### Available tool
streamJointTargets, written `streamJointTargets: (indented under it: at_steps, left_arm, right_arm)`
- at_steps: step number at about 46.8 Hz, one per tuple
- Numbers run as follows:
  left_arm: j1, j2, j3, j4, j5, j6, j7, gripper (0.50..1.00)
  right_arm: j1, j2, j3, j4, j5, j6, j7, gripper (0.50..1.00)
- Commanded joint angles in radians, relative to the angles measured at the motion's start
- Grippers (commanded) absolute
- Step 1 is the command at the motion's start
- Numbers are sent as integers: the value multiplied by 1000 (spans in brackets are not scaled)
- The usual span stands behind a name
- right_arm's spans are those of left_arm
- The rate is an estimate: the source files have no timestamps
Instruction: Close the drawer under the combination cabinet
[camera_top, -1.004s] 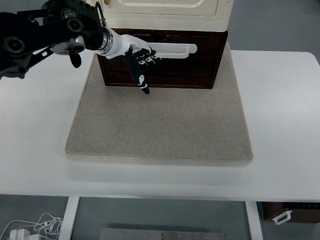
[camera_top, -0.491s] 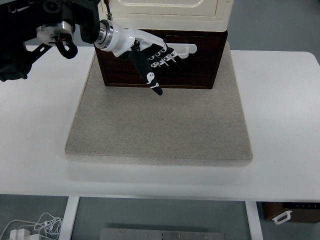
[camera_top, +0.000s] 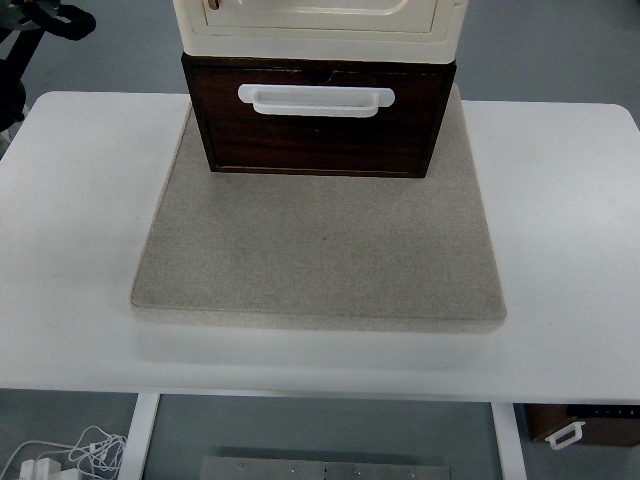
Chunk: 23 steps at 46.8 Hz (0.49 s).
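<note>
landmark: you can take the dark brown drawer (camera_top: 320, 125) as your reference; it sits at the far middle of the grey mat (camera_top: 320, 250).
drawer: you see its front face standing flush under the cream cabinet (camera_top: 320, 25), with only a thin dark seam between the 2; its front looks about level with the cabinet's front, so it reads as pushed in.
handle: 1 white bar handle (camera_top: 316, 100) runs across the upper part of the drawer front, centred.
cabinet: it rests directly on top of the drawer and is cut off by the picture's top edge, so you only see its lower part.
mat: it lies under the drawer and spreads out toward you in front of it, bare across its near part.
table: the white table (camera_top: 560, 230) carries the mat, showing to the left, right and near side of the drawer.
left arm: you see only a bit of black arm (camera_top: 30, 30) far to the upper left of the drawer, well apart from it, at the picture's corner.
left hand: it is not in the picture, so you cannot tell how its fingers stand.
right hand: out of the picture as well; nothing to tell you.
floor: below the table's near edge, well in front of the drawer, you see white cables (camera_top: 70, 450) at the left.
</note>
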Motion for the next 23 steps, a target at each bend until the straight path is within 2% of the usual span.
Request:
streamJointTargets:
  at_steps: [1,10,23]
  left_arm:
    - [4,3,-58,22,-38,0,-22,999]
    - [-2,3,-204,98,-96,0,-50,999]
    - [-24,3,-330,157,-160,0,-97,999]
  right_arm:
    - [0,0,0,0,0,0,0,952]
    - [0,0,0,0,0,0,0,952]
    - [0,0,0,0,0,0,0,952]
